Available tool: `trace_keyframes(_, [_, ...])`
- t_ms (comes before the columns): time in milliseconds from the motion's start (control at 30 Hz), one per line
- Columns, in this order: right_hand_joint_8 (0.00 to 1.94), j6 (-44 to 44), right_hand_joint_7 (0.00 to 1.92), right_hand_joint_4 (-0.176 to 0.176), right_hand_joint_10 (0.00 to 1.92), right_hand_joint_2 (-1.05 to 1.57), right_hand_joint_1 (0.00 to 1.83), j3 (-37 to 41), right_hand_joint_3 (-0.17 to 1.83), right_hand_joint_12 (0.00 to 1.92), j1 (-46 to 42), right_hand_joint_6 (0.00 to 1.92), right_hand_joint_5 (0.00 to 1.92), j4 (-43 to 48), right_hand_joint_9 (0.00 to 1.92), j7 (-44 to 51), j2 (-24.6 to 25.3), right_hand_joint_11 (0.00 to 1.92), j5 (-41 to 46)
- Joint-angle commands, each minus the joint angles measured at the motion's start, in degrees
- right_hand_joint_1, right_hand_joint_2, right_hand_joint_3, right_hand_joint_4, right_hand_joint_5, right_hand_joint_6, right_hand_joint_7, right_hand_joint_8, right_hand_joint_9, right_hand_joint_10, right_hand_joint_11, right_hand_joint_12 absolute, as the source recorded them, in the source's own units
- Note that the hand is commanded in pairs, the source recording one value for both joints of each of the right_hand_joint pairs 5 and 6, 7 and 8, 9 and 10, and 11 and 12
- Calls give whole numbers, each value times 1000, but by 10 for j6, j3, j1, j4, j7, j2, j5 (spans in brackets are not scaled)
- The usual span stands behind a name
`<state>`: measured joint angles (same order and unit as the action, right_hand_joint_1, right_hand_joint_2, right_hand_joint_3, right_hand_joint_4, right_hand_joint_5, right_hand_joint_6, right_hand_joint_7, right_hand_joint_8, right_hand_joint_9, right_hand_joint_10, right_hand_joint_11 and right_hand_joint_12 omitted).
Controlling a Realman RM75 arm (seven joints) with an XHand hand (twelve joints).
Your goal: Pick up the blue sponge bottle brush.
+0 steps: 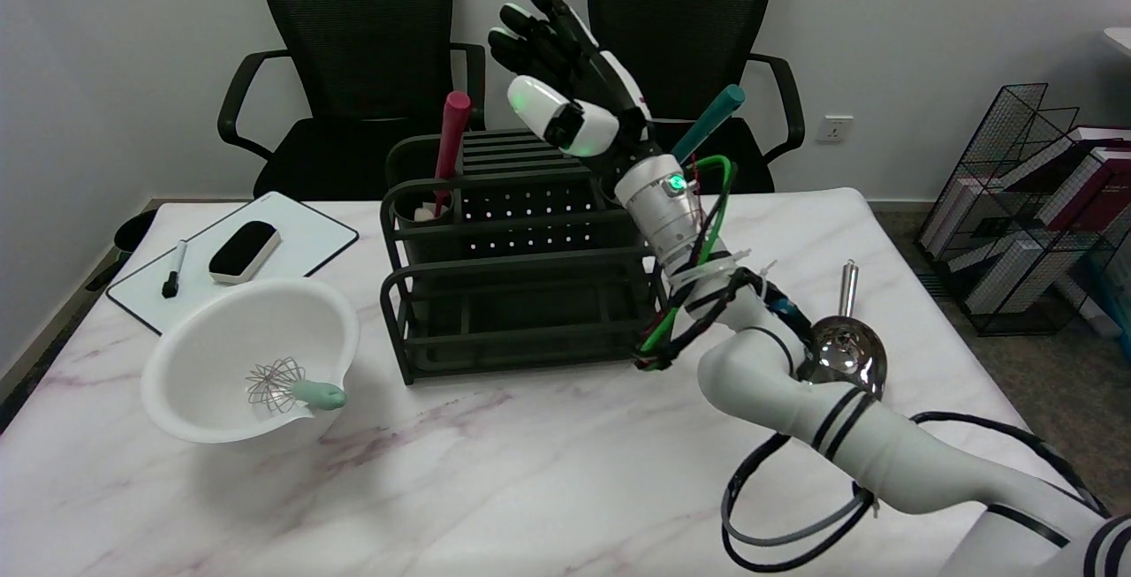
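A teal-blue handle (712, 120), the visible part of the blue sponge bottle brush, leans up and to the right from the right end of the black rack (512, 294). Its lower part and sponge head are hidden behind my right wrist. My right hand (565, 73) hangs in the air above the rack's back right corner, just left of the handle, fingers spread and holding nothing. A red-handled brush (452, 146) stands in the cup at the rack's left end.
A white bowl (199, 330) holding a whisk (287, 385) sits at the front left. Behind it lies a whiteboard (305, 237) with an eraser (244, 251) and a marker (173, 269). A steel ladle (846, 347) lies to the right. Two black chairs stand behind the table.
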<state>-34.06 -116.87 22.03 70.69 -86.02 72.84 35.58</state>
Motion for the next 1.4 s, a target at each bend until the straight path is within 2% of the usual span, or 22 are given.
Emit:
trace_keyframes(33, [253,13,253,0,373,187,1092,-24,1341,295,104,132,132,-141,373,0,56,295,18])
trace_keyframes(267, [256,13,256,0,366,165,1087,-36,1357,272,113,75,75,-156,366,4,79,272,53])
trace_keyframes(400, [272,13,272,0,373,252,1074,-43,1339,241,110,89,89,-155,373,5,89,241,51])
trace_keyframes(700, [274,8,274,0,354,246,1073,-64,1345,140,99,38,38,-152,354,6,102,140,48])
trace_keyframes(900, [274,3,274,0,288,300,1071,-59,1334,7,91,10,10,-128,288,75,103,7,53])
trace_keyframes(1033, [247,7,247,0,226,264,1066,-58,1372,0,87,0,0,-109,226,107,103,0,53])
trace_keyframes(1400, [166,7,166,0,144,175,1060,-64,1420,0,82,0,0,-132,144,120,117,0,75])
